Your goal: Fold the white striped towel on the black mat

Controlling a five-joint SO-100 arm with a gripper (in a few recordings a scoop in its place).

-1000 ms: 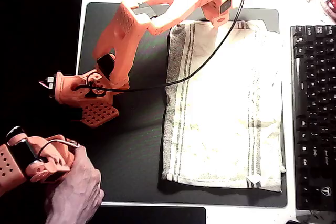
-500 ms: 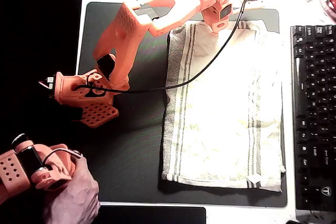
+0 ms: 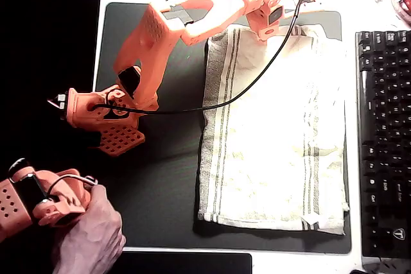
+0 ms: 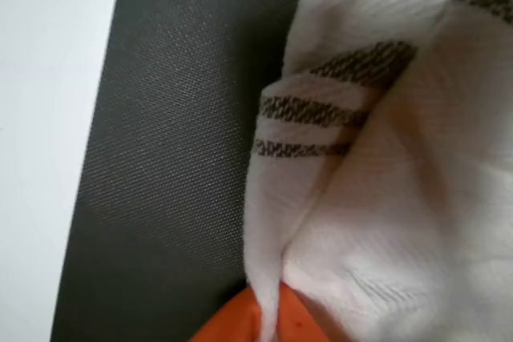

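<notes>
Arm barely shifts since a second ago; orange gripper (image 3: 270,27) pinches the off-white wrinkled striped towel (image 3: 273,133), bunched above its closed jaws, on the dark rectangular mat (image 3: 160,178). Thin pinch could slip when lifted.

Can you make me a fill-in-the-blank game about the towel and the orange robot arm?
1. The towel lies on a mat whose colour is ____.
2. In the overhead view, the thing with keys right of the towel is a ____.
3. The robot arm is coloured ____.
4. In the wrist view, the end effector pinches a fold of the ____.

Missing words: black; keyboard; orange; towel
</notes>
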